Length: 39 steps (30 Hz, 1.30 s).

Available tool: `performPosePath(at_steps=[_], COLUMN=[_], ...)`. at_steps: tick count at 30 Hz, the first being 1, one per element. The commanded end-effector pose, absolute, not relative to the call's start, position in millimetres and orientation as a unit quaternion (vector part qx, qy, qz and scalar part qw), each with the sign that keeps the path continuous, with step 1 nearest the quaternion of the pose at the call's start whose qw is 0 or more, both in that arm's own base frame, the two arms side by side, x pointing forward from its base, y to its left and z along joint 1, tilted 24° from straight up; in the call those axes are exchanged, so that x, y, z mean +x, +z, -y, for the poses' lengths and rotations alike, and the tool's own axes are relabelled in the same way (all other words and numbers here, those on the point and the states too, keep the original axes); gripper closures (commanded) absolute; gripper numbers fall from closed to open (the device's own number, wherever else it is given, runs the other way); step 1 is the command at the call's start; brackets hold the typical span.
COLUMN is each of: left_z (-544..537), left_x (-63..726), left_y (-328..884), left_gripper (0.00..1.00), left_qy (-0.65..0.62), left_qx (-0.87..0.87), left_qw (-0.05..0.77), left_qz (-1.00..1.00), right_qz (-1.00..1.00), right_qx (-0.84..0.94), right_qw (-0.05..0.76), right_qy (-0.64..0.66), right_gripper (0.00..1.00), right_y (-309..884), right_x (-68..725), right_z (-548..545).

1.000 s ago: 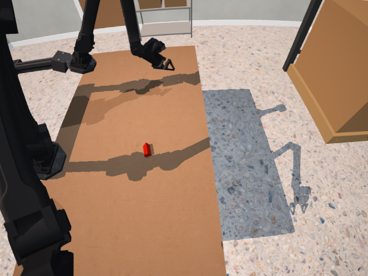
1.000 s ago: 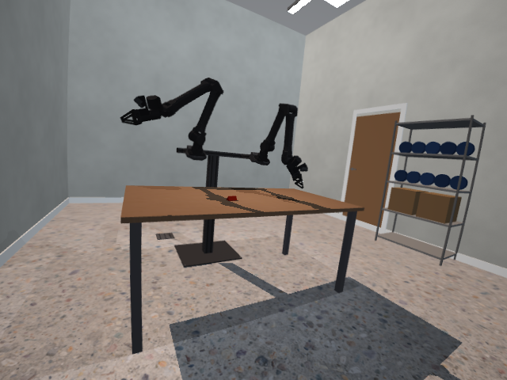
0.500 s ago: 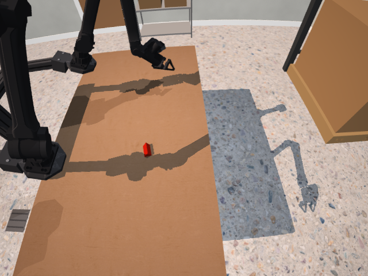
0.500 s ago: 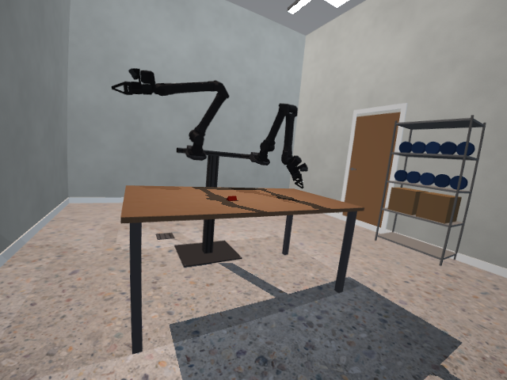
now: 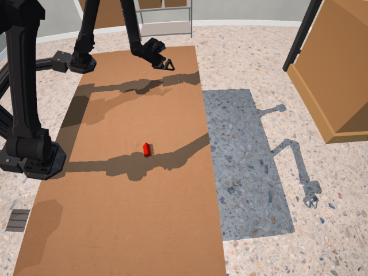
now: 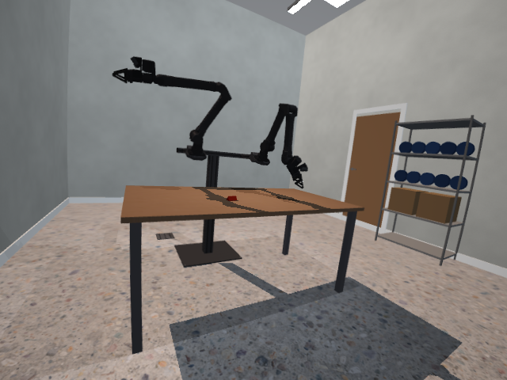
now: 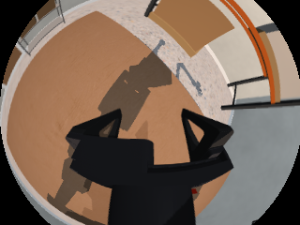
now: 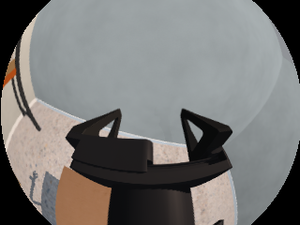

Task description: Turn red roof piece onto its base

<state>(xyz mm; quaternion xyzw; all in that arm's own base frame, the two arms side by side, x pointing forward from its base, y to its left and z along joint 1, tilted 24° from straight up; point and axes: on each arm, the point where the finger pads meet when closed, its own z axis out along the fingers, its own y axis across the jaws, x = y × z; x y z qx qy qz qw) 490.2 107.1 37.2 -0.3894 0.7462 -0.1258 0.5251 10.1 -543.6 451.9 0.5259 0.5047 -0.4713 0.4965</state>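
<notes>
The red roof piece (image 5: 147, 149) sits alone near the middle of the brown table (image 5: 133, 166). My left gripper (image 5: 166, 64) (image 6: 299, 181) (image 7: 151, 112) hangs open and empty over the table's far end, well away from the piece. My right gripper (image 6: 118, 74) (image 8: 151, 112) is open and empty, raised high above the table and facing the grey wall.
The right arm's base (image 5: 32, 157) stands at the table's left edge and the left arm's base (image 5: 81, 62) at the far left corner. A large cardboard box (image 5: 336, 68) stands on the floor to the right. A metal shelf (image 6: 429, 188) stands by the wall.
</notes>
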Motion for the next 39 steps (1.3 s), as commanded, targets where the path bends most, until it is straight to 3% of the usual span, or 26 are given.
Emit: performPosePath(at_steps=[1, 21, 31, 39], left_z=[-107.8, -84.0, 66.7, 244.3], left_x=[492.7, 503.7, 537.9, 503.5], left_y=[41.9, 28.2, 2.9, -3.0], left_gripper=[0.00, 0.00, 0.00, 0.00], left_qy=[-0.127, -0.133, -0.138, -0.099], left_qx=[-0.388, -0.384, -0.309, -0.190], left_qw=[0.530, 0.504, 0.395, 0.290], left_qz=[-0.743, -0.762, -0.854, -0.933], right_qz=[-0.498, -0.499, -0.499, -0.499], right_qx=[0.503, 0.500, 0.500, 0.500], right_qw=[0.502, 0.500, 0.500, 0.500], right_qy=[-0.497, -0.501, -0.501, -0.501], right_gripper=[0.00, 0.00, 0.00, 0.00], right_y=[497.7, 501.6, 501.6, 501.6], right_x=[2.1, -1.8, -1.8, -1.8], right_z=[545.1, 544.1, 544.1, 544.1])
